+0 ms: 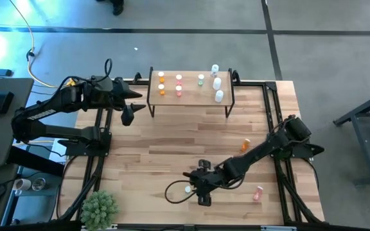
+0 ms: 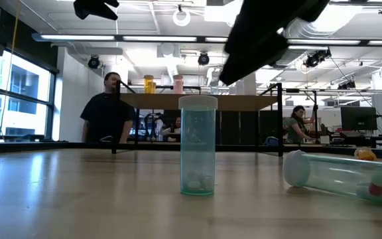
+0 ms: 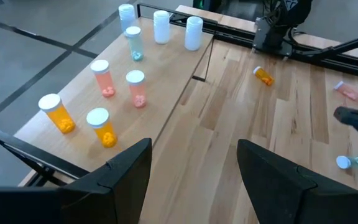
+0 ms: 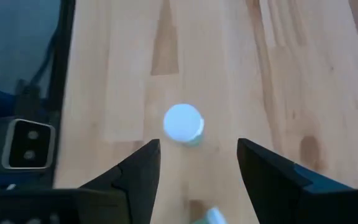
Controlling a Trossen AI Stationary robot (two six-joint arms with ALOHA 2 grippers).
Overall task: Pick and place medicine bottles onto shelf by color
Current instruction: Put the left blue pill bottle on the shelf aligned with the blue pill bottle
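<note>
Right end effector: fingers spread wide, holding nothing, poised over an upright green bottle standing on the near part of the surface, with a second green bottle lying on its side near it. Left end effector: wide open and empty, raised beside the shelf. Shelf stock: two orange bottles, two pink, one green, three white, all upright; one orange bottle and one pink bottle lie loose on the surface.
</note>
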